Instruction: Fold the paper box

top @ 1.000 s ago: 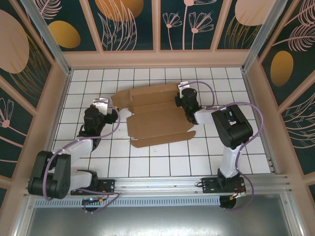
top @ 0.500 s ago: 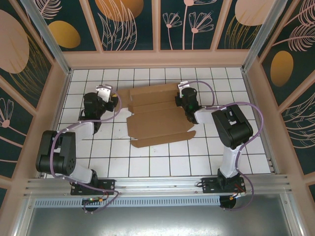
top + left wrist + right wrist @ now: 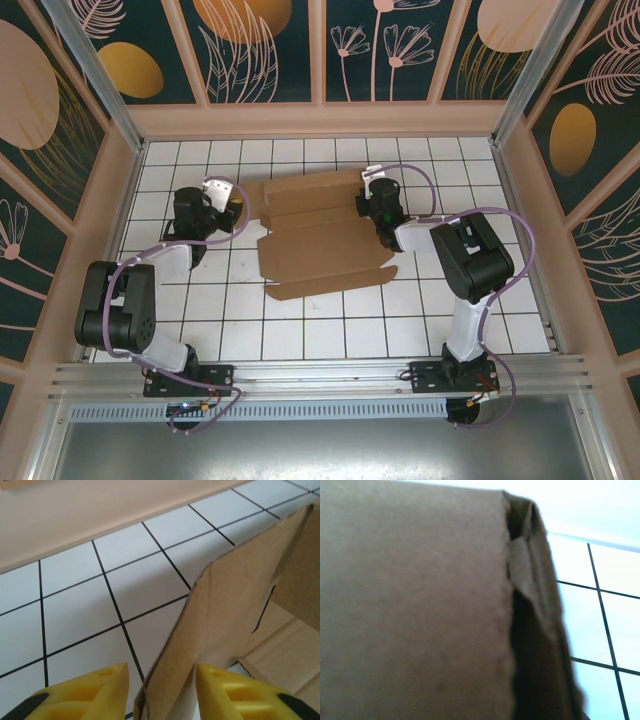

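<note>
paper box (image 3: 320,240) | left flap (image 3: 220,615) raised between left gripper (image 3: 160,682) fingers

Both arms extended forward, left tool (image 3: 159,677) fingers apart, right tool (image 3: 376,185) closed.

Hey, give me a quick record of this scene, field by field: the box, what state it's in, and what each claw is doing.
Object: brown cardboard paper box, a die-cut sheet with flaps
Box state: spread open on the white tiled table, not closed; left flap raised
Left claw: yellow fingers on either side of the raised left flap; unclear whether it is clamped firmly
Right claw: shut, at the box's right edge; cardboard hides the grip itself
Folding: not finished
</note>
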